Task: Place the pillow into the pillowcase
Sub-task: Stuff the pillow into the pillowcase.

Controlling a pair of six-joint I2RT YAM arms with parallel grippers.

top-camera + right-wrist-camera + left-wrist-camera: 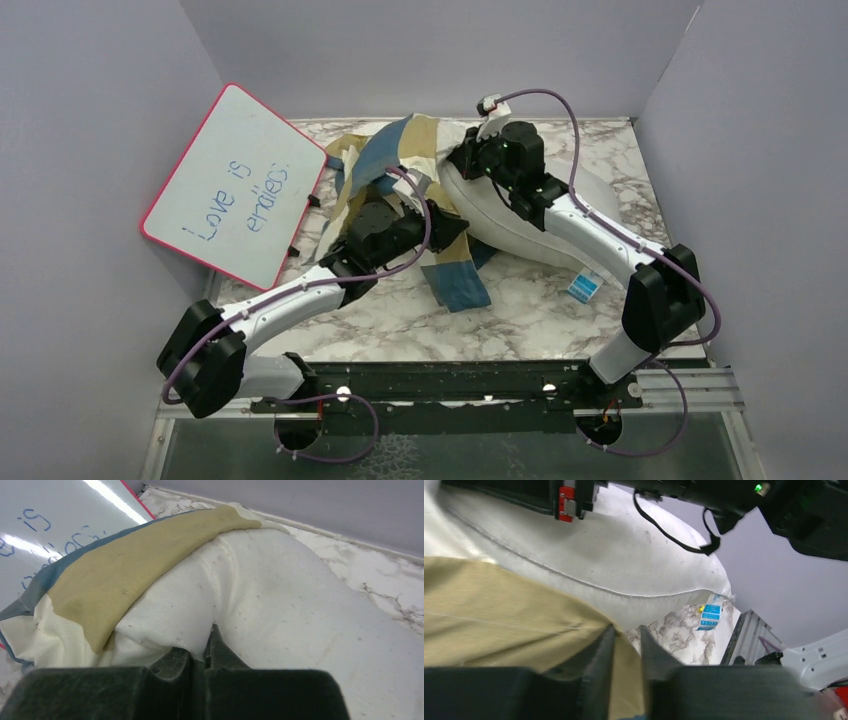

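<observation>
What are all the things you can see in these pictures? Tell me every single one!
plump white fabric pillow: one, white, middle of the table.
limp checked fabric pillowcase: one, blue, tan and cream, draped over the pillow's left end.
small blue tag: one, blue, at the pillow's near right corner.
pink-rimmed whiteboard: one, white with blue writing, far left by the wall.
marble table: one, white with grey veins, under everything.
walls: three, pale grey, around the table.
left arm: one, white and black, reaching in from the left.
right arm: one, white and black, over the pillow.
left gripper: one, black, slightly open at the tan pillowcase fabric.
right gripper: one, black, pinching the pillow.
</observation>
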